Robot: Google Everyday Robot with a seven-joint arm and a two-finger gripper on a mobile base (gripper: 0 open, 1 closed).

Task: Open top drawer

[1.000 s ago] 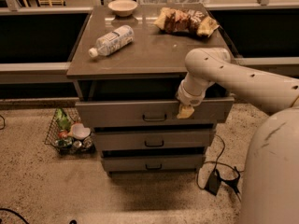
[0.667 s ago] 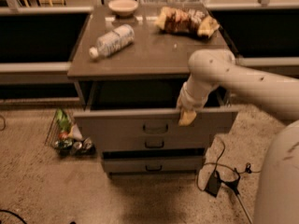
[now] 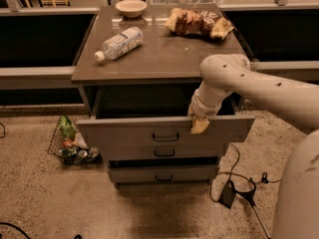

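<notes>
The top drawer is the tall grey one under the tabletop, with a small black bar handle at its centre. It stands pulled out, and its dark inside shows behind the front. My gripper sits at the top edge of the drawer front, right of the handle, with the arm reaching in from the right. Two shallower grey drawers, the middle one and the bottom one, sit closed below.
On the tabletop lie a plastic bottle, a bowl and a snack bag. A wire basket of items stands on the floor at left. A power adapter with cables lies at right.
The top drawer has slid out toward the camera, showing more of its inside. My gripper has moved a little with the drawer front.
</notes>
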